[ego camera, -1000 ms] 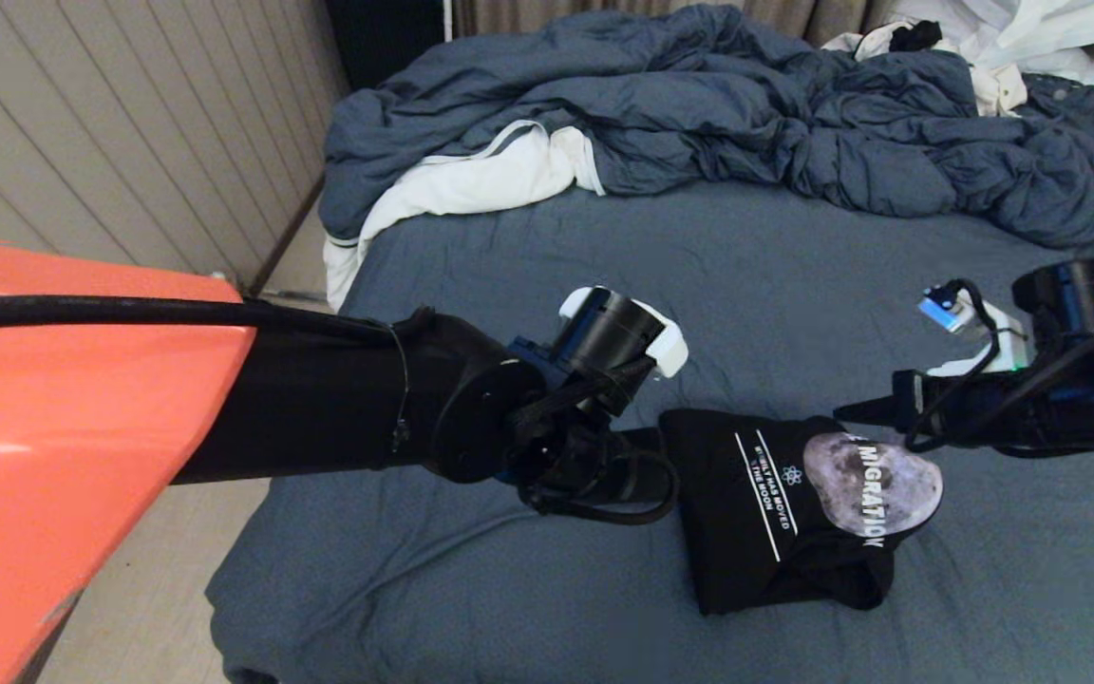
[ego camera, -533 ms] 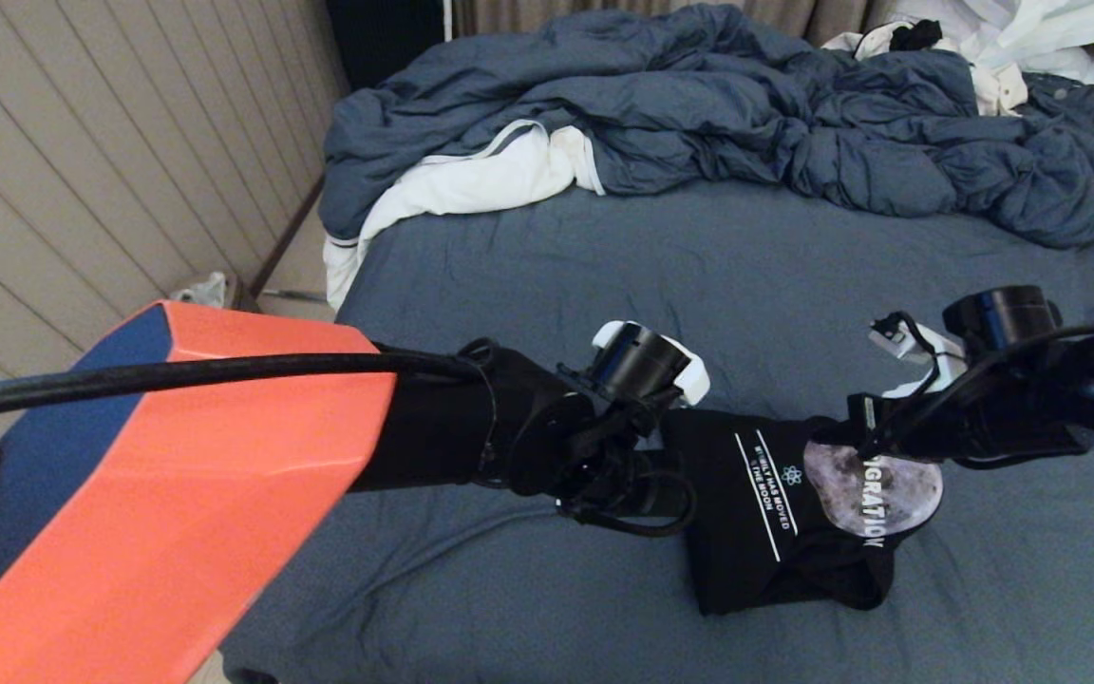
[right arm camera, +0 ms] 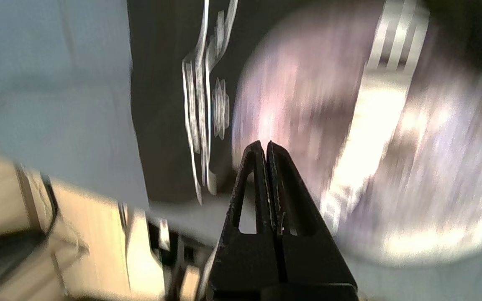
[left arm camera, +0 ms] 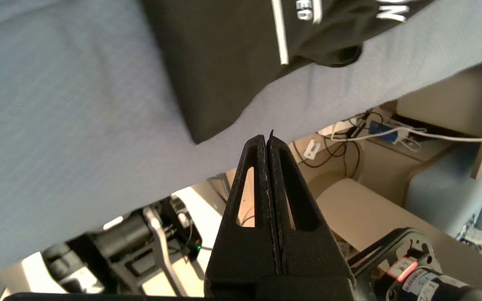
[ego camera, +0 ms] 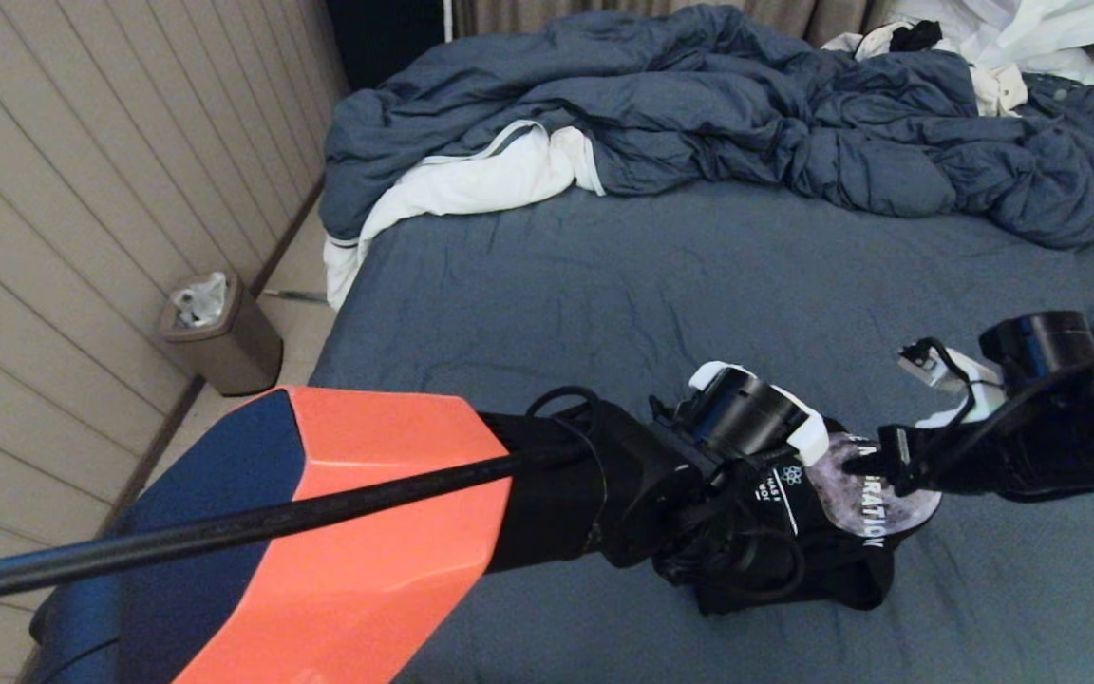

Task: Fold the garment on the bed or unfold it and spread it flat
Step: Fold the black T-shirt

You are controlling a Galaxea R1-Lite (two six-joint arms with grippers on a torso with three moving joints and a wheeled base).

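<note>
Both arms reach forward — left pincer point(left arm camera: 267, 142) and right pincer point(right arm camera: 265, 146) seemingly clamped empty.

A bedroom: a wide bed point(ego camera: 604, 285) in a slate-blue sheet, a rumpled blue-grey duvet point(ego camera: 727, 104) heaped at its head, panelled wall point(ego camera: 82, 171), and a small waste bin point(ego camera: 219, 332) on the floor.

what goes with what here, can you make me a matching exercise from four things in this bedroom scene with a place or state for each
Things:
1. garment
2. duvet
3. bin
4. left claw

Places or states:
A. on the floor by the wall
B. shut, holding nothing
C. heaped at the bed's far end
D. folded small near the bed's near edge

Pairs: 1-D, 2-C, 3-A, 4-B
</note>
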